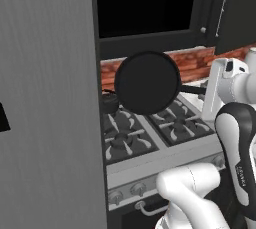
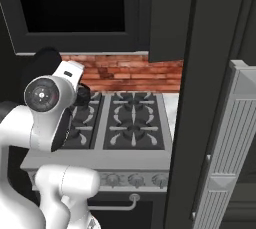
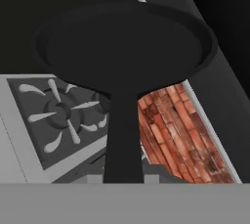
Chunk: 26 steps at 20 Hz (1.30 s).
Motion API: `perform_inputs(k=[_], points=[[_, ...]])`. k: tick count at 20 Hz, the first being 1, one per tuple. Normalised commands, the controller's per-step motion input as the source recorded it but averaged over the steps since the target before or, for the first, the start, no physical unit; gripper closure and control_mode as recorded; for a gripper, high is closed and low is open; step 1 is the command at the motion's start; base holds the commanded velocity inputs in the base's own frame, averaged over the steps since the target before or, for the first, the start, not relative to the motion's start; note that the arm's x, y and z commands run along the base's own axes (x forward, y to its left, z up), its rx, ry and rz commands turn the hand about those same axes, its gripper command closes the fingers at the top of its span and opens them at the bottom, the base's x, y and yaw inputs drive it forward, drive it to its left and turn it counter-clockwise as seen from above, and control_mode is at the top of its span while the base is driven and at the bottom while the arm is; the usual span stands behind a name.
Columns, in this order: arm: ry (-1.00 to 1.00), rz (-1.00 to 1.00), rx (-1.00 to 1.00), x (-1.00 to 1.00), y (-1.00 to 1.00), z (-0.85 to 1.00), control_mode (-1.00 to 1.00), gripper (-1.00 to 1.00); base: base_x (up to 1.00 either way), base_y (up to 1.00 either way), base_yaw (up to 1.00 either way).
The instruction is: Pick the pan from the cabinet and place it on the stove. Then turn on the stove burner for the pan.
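Item: pan (image 1: 147,83), out of cabinet (image 1: 145,3), held in air above stove (image 1: 150,133) rear grates. Gripper clamped tight on its handle. Step: carry/place. Next: level pan, lower onto burner.

No readable text, brand, number or sign anywhere except "FRANKA" on the robot arm. Black label (image 1: 3,118) on the tall grey panel (image 1: 47,98), blank as far as visible.

Matte-black pan (image 1: 147,83); red-brick backsplash (image 2: 125,73); black grates on steel stove (image 2: 132,120).
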Motion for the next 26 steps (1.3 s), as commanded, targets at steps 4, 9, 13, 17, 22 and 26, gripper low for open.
perform_inputs(k=[4, 9, 13, 17, 22, 26], points=[[0.00, 0.00, 0.00, 0.00, 0.00, 0.00, 1.00, 1.00, 0.00, 0.08, 0.01], [0.00, 0.00, 0.00, 0.00, 0.00, 0.00, 1.00, 1.00, 0.00, 0.21, 0.04], [0.00, 0.00, 0.00, 0.00, 0.00, 0.00, 1.00, 1.00, 0.00, 0.38, 0.15], [0.00, 0.00, 0.00, 0.00, 0.00, 0.00, 1.00, 1.00, 0.02, 0.33, 0.22], [0.00, 0.00, 0.00, 0.00, 0.00, 0.00, 1.00, 1.00, 0.28, 0.04, 0.16], [0.00, 0.00, 0.00, 0.00, 0.00, 0.00, 1.00, 1.00, 0.36, 0.00, 0.15]])
